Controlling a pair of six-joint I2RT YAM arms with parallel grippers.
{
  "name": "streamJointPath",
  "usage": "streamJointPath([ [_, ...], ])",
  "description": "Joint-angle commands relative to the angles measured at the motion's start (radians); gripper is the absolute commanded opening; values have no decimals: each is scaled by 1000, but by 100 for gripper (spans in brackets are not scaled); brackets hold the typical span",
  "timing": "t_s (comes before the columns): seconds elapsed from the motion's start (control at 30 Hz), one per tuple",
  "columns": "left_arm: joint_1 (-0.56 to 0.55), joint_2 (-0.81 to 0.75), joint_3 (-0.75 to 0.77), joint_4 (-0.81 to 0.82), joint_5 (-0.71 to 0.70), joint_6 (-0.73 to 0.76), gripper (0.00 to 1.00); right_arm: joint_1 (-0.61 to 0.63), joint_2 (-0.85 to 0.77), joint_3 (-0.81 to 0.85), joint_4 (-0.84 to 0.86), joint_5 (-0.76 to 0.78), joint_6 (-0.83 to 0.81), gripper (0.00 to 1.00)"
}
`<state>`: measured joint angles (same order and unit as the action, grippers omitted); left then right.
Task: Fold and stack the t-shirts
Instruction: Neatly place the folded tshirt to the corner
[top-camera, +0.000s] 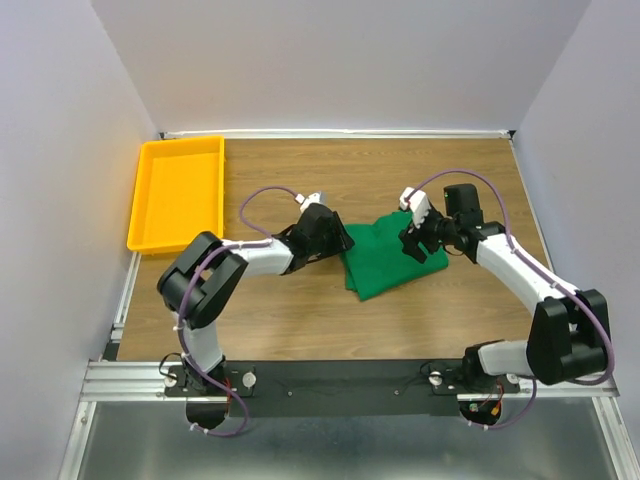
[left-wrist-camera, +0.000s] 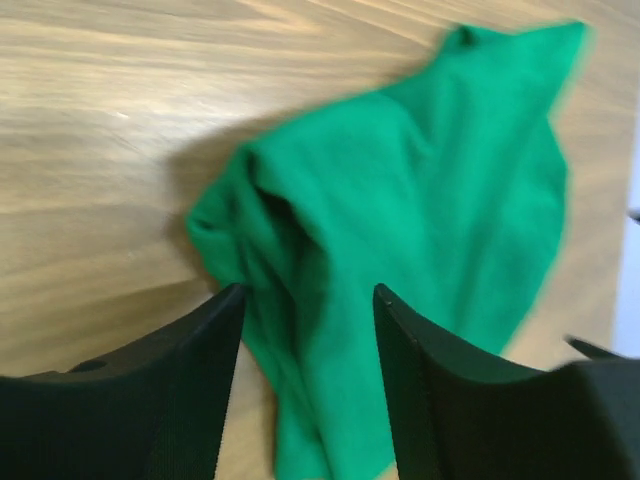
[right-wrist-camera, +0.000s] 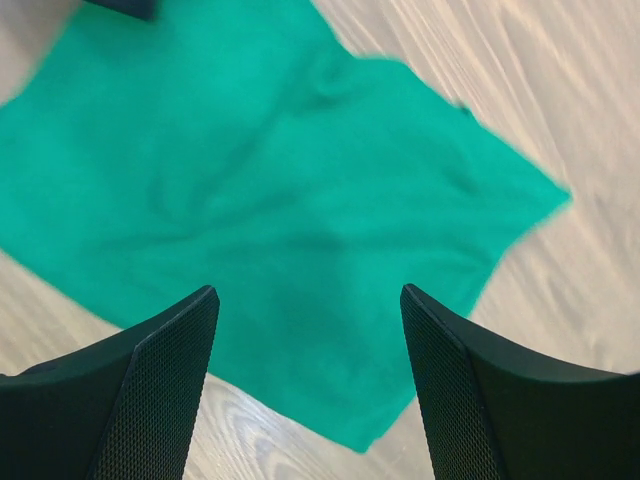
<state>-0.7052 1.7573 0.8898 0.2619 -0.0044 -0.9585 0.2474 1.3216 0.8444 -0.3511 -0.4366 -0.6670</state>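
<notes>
Soft, even light falls from overhead in the top view. The pale walls glow, and the arms cast only faint, short shadows on the bench. The left wrist view is blurred: the t-shirt has fuzzy edges and a dim shadow at its left. The fingers look dark up close. The right wrist view washes the bench pale.

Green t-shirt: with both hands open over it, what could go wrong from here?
1. The left hand straddles a bunched fold at the edge of the green t-shirt; closing there may pinch several layers and drag the shirt crooked.
2. The right hand hangs over flat mid-cloth, not an edge, so a grab there would likely raise a pucker rather than a clean fold.
</notes>
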Motion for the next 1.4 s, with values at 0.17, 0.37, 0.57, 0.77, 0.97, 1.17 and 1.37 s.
streamJointPath([
  [0.17, -2, 122, 112, -157, -129, 12, 18, -119, 57, 27, 49, -11, 153, 80],
  [0.37, -2, 38, 52, -165, -146, -5, 8, -152, 85, 31, 60, 64, 208, 80],
  [0.57, 10, -41, -78, -46, -56, -3, 13, -220, 249, 132, 80, 78, 406, 81],
  [0.77, 26, -94, -196, 141, 66, 3, 44, -241, 370, 220, 77, -133, 529, 80],
  [0.97, 26, -273, -293, 198, 43, 49, 50, -243, 459, 252, 49, -212, 563, 74],
  [1.17, 13, -478, -368, 300, 127, 153, 53, -243, 505, 300, 43, -195, 514, 67],
  [1.37, -117, -371, -235, 315, 296, 161, 40, -243, 571, 416, 32, -278, 492, 63],
])
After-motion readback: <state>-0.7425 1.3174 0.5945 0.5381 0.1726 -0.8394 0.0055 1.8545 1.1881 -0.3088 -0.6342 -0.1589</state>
